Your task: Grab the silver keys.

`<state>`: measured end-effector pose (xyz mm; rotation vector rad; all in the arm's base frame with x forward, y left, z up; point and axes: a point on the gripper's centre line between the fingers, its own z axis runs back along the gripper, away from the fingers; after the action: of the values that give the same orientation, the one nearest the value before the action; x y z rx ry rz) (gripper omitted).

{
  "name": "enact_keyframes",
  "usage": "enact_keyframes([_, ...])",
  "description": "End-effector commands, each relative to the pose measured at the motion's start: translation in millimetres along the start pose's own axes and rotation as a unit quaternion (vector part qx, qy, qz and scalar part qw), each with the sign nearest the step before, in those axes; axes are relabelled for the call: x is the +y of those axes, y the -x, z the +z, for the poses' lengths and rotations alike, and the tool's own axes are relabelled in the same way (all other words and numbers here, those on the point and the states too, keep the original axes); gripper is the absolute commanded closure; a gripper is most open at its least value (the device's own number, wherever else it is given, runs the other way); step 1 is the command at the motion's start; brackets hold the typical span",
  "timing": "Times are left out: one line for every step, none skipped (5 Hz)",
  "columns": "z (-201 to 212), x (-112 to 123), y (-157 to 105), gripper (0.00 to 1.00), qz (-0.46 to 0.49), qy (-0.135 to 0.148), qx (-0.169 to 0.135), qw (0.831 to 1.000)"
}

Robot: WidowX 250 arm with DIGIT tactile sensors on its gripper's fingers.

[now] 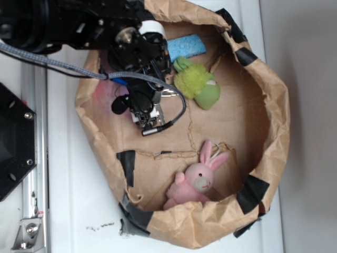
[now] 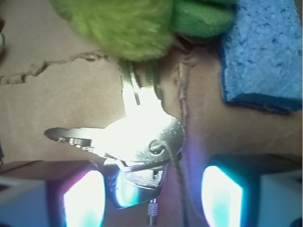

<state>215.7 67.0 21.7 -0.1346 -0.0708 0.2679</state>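
Observation:
The silver keys (image 2: 137, 142) lie flat on the brown paper floor in the wrist view. One key points left and another points up under the green plush. My gripper (image 2: 151, 201) is open. Its two glowing fingers stand to either side of the lower key heads, the left finger (image 2: 83, 198) close to them and the right one further off. In the exterior view my gripper (image 1: 146, 112) hangs low over the bag floor. It hides most of the keys, with only a silver bit (image 1: 168, 93) showing beside it.
All lies inside a crumpled brown paper bag (image 1: 274, 105) with rolled walls. A green plush toy (image 1: 197, 84) sits just beyond the keys and a blue sponge (image 1: 186, 47) behind it. A pink bunny plush (image 1: 195, 182) lies at the near wall.

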Motion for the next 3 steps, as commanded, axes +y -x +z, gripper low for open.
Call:
enact_keyframes([19.6,2.3,0.5,1.00,-0.004,0.005,-0.011,1.000])
enact_keyframes([22.0,0.4,-1.0,1.00,-0.002,0.002,-0.011,1.000])
enact_keyframes([23.8,0.0,-3.8,1.00,0.001,-0.001,-0.011,1.000])
